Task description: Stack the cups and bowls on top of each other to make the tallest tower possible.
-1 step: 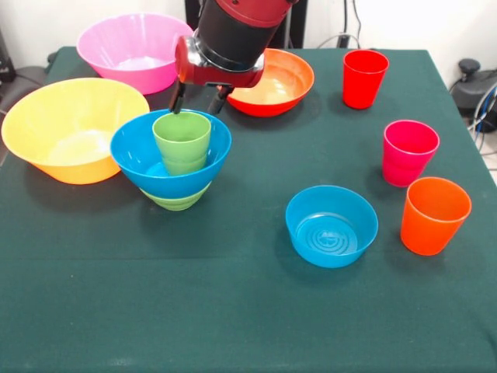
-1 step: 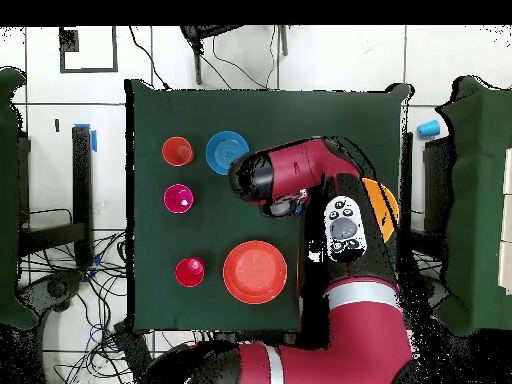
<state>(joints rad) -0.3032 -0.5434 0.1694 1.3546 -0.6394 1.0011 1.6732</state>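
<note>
The tower [image 1: 177,159] stands left of the tabletop's middle: a small green bowl [image 1: 177,200] at the bottom, a wide blue bowl [image 1: 136,155] nested in it, and a light green cup [image 1: 182,141] upright inside the blue bowl. The gripper [image 1: 199,99] hangs just behind the cup's far rim, its two dark fingers [image 1: 177,98] spread apart and grasping nothing.

Just left of the tower, almost touching the blue bowl's rim, sits the big yellow bowl [image 1: 70,128], close to the tabletop's left edge. The big pink bowl [image 1: 133,50] is at the far left, and the shallow orange-red bowl [image 1: 276,81] lies right of it behind the gripper.

On the right side, the red cup [image 1: 364,78] stands far, the pink cup [image 1: 408,151] nearer, and the orange cup [image 1: 434,215] nearest, all upright and apart from one another. The small blue bowl [image 1: 331,225] with a ringed bottom sits left of the orange cup, well apart from the tower.

The green tabletop [image 1: 194,311] is open along the whole near side and in the middle between the tower and the cups.
</note>
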